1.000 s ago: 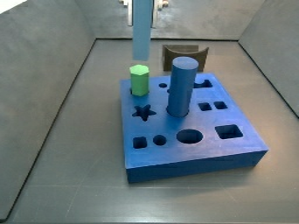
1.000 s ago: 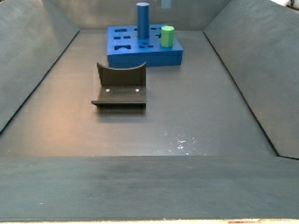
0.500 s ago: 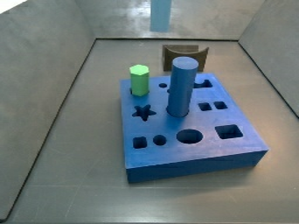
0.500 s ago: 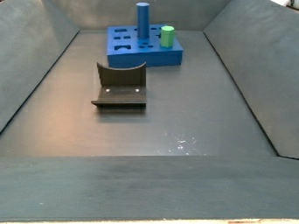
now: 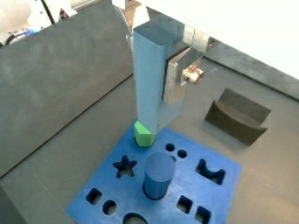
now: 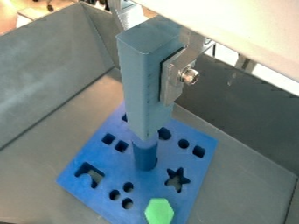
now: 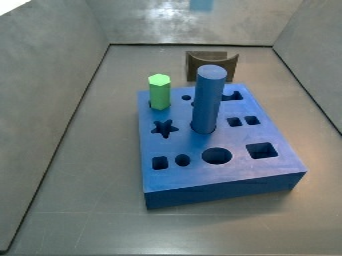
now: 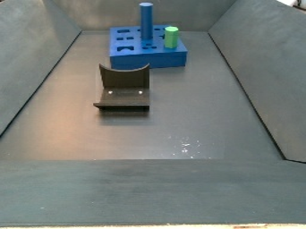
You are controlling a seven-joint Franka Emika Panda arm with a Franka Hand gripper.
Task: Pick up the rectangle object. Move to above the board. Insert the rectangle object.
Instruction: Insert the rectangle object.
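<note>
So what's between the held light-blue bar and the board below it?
Only open air: both wrist views show the rectangle object clamped in the pincer, hanging well above the board.

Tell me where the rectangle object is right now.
In both wrist views the rectangle object hangs clamped in the pincer, high above the board with its dark-blue cylinder and green peg.

Both wrist views look steeply down past the gripper (image 5: 162, 66) onto the board (image 5: 176, 184). Both side views share it: close (image 7: 221, 150), and far from the opposite end (image 8: 149, 49).
</note>
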